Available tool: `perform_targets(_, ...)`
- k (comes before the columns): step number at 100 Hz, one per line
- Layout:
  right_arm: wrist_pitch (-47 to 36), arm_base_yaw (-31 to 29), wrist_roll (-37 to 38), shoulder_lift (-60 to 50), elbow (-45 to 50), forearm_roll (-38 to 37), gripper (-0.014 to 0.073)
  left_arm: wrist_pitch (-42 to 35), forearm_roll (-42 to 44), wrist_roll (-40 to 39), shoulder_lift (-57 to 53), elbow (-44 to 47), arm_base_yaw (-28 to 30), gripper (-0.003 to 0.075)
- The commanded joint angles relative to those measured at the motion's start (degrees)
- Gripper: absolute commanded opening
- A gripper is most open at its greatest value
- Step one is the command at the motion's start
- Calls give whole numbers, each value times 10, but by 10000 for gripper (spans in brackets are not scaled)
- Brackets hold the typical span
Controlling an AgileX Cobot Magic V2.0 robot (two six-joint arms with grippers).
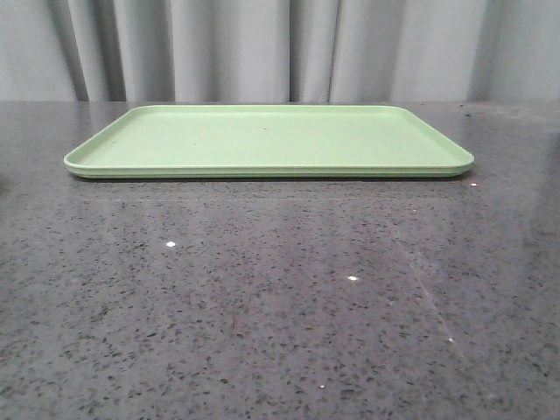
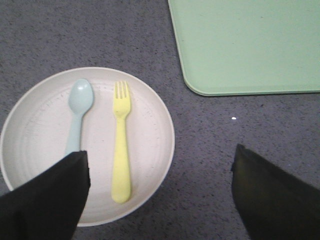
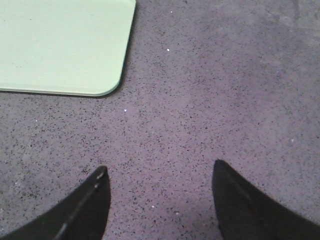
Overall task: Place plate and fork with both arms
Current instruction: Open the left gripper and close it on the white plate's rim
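In the left wrist view the cream plate [image 2: 145, 145] lies on the dark speckled table beside a corner of the tray. On it the yellow fork [image 2: 121, 145] rests lengthwise, tines pointing away from the fingers. My left gripper [image 2: 160, 160] hangs open above the plate's near edge, one finger over the plate, the other over bare table, holding nothing. My right gripper [image 3: 159, 172] is open over bare table, apart from the tray corner. Neither the plate, the fork nor the arms appear in the front view.
A pale blue spoon [image 2: 79, 112] lies on the plate beside the fork. The flat light-green tray [image 1: 267, 140] sits at the far middle of the table; its corners show as tray [image 2: 250, 45] and tray [image 3: 65, 45]. Grey curtain hangs behind.
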Motion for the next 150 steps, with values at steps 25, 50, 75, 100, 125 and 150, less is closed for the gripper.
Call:
perform_targets(25, -56, -3, -3, 6, -20, -7, 458, -75, 150, -23, 36, -20, 5, 565)
perform_targets(50, -57, -3, -3, 6, -20, -7, 458, -116, 168, -35, 118, -20, 103, 564)
perform_targets(75, -57, -3, -3, 6, -20, -7, 458, -165, 143, -22, 217, -20, 176, 564)
perform_targets(100, -58, -3, -3, 6, -20, -7, 458, -182, 129, -22, 305, -20, 190, 564)
perform_targets(125, -69, -3, -3, 6, -20, -7, 458, -188, 123, -21, 353, -20, 190, 564)
perform_targets(150, -80, -3, -3, 6, -20, -7, 458, -198, 123, -21, 378, -20, 190, 564)
